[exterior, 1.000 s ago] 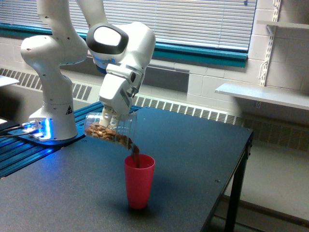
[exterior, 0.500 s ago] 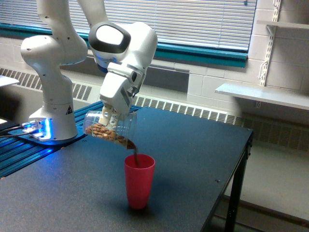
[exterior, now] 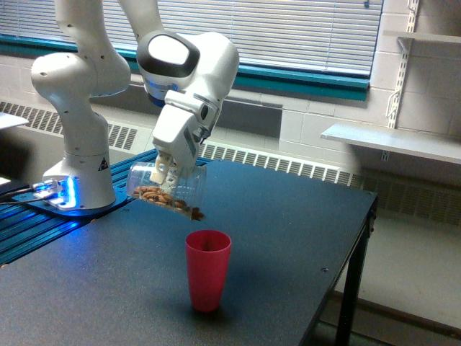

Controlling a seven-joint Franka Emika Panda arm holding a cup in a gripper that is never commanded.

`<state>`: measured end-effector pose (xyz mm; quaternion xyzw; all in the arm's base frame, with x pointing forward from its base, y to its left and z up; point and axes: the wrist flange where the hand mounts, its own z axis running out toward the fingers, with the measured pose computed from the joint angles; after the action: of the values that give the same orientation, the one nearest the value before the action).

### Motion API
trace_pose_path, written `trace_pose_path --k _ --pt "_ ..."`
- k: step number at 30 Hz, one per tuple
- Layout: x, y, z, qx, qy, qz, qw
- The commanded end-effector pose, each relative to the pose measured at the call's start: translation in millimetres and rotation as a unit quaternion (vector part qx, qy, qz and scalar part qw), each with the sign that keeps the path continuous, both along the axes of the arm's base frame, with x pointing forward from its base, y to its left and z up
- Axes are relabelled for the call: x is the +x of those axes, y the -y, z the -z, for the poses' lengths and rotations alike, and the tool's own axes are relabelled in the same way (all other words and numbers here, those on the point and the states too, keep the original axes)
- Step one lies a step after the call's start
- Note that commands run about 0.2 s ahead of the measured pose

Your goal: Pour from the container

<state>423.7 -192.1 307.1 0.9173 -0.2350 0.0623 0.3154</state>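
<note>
While the white arm (exterior: 94, 79) hangs over the dark table (exterior: 288, 231), its gripper (exterior: 166, 171) has the clear tumbler (exterior: 167, 189) pinched around the middle, fingers closed onto the plastic wall from above. You can only really see the pale fingertips through the cup, so how wide they sit is basically just the width of the cup.

That tumbler is lying nearly on its side up in the air, mouth pointing toward the exterior view's right and dipped a little downward. Brown granular pieces (exterior: 153, 193) are piled along the lower wall, and a few of them are right at the lip of the mouth, a small dark clump hanging just off the rim.

Below and a bit to the exterior view's right of that mouth stands a pink-red cup (exterior: 208, 269), upright on the table, open top facing up. Tumbler and cup aren't touching, there's a clear gap of air between them. I can't tell how much is inside the pink one from this angle, the inside just looks dark.

Arm's base (exterior: 75, 180) sits at the exterior view's left on a blue-lit rail thing (exterior: 43, 216). Window blinds (exterior: 302, 29) run along the back wall, with a white shelf (exterior: 389, 140) off to the exterior view's right.
</note>
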Motion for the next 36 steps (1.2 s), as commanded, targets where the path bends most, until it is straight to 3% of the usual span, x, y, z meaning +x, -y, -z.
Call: trace_pose_path --k 1,24,36 --pt "6.5 -4.3 -6.0 -0.013 -0.004 -0.009 0.9999" --pt "14.1 -11.0 -11.4 -0.035 -0.031 -0.017 0.9988" --pt "16.2 -12.7 -11.3 -0.034 -0.040 -0.018 0.9985"
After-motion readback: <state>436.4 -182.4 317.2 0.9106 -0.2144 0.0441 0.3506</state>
